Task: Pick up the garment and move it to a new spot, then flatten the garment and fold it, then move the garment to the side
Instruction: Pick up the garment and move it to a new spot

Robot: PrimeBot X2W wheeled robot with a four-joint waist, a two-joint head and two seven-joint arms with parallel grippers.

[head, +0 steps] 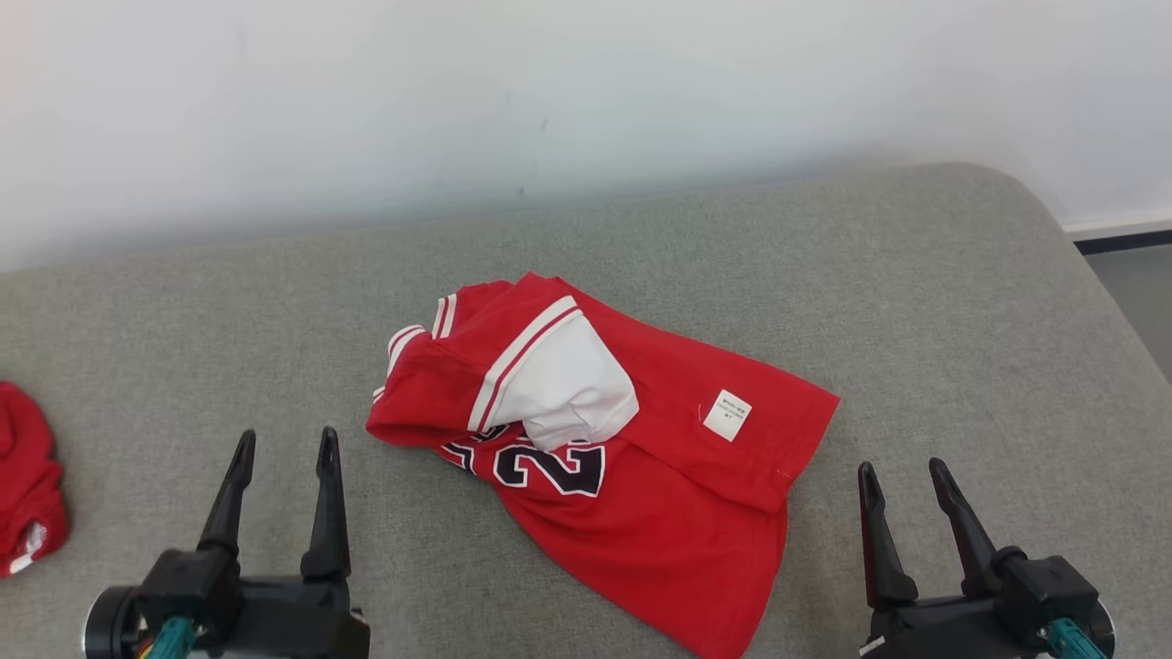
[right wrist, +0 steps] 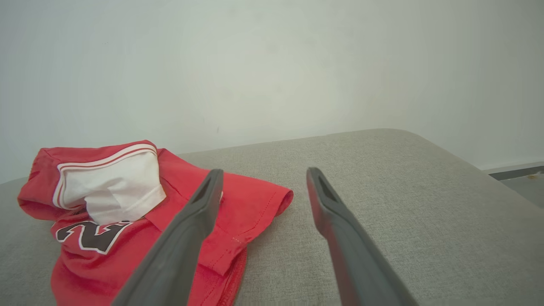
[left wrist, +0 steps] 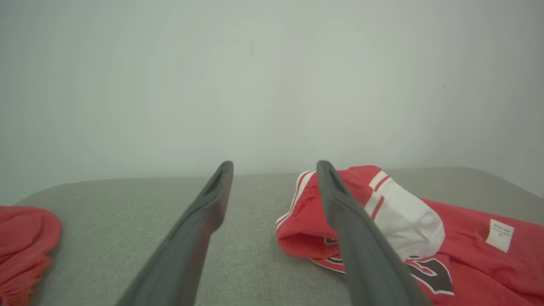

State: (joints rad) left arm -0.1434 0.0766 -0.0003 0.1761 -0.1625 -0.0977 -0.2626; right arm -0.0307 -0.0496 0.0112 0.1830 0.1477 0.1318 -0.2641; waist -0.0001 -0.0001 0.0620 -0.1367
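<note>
Red jersey (head: 641,476) is lying crumpled in the middle of the surface (head: 824,275). Left hand (head: 287,434) at the surface's near left and right hand (head: 902,465) at its near right are both spread wide, nothing in them. Looks light and floppy, maybe slick, so I'd pinch the hem corner (head: 815,407) or striped armhole (head: 513,366), not the bunched middle.

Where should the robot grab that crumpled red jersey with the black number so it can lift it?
Probably the folded hem corner of the crumpled red jersey, coming from the robot's right. That edge is doubled over and puffs up off the grey fabric cushion, so a finger could slide under it, and the open right gripper sits closest to it.
</note>
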